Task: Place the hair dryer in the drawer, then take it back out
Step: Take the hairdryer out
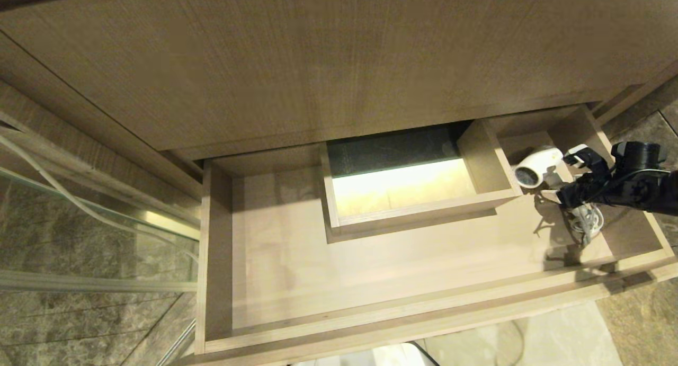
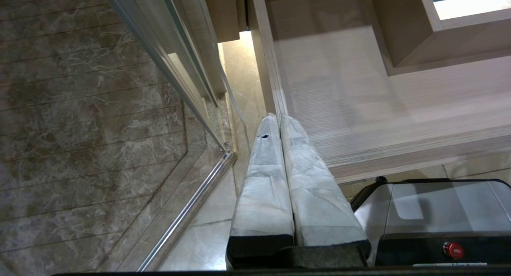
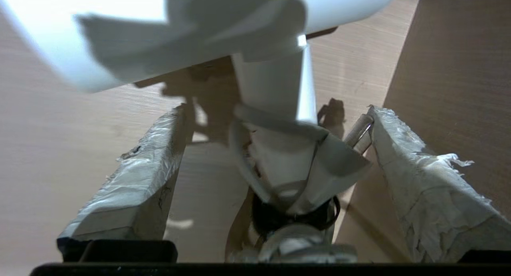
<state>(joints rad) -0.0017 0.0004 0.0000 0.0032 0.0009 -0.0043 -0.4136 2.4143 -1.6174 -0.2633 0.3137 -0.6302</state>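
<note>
The white hair dryer (image 1: 537, 164) is inside the open drawer (image 1: 402, 323), at its back right beside the boxed cutout, grey grille facing the camera. Its bundled white cord (image 1: 588, 220) lies on the drawer floor just in front of it. My right gripper (image 1: 569, 178) reaches in from the right and is open. In the right wrist view the hair dryer's handle (image 3: 275, 96) stands between the spread fingers (image 3: 151, 156), with gaps on both sides. My left gripper (image 2: 278, 117) is shut on nothing, parked low outside the drawer's left front corner.
The boxed cutout (image 1: 402, 196) fills the drawer's mid-back, lit from below. A taller wood-grain panel (image 1: 318, 64) overhangs the drawer's back. A glass panel with a metal rail (image 1: 79, 223) stands to the left. The robot's base (image 2: 439, 212) is below the drawer front.
</note>
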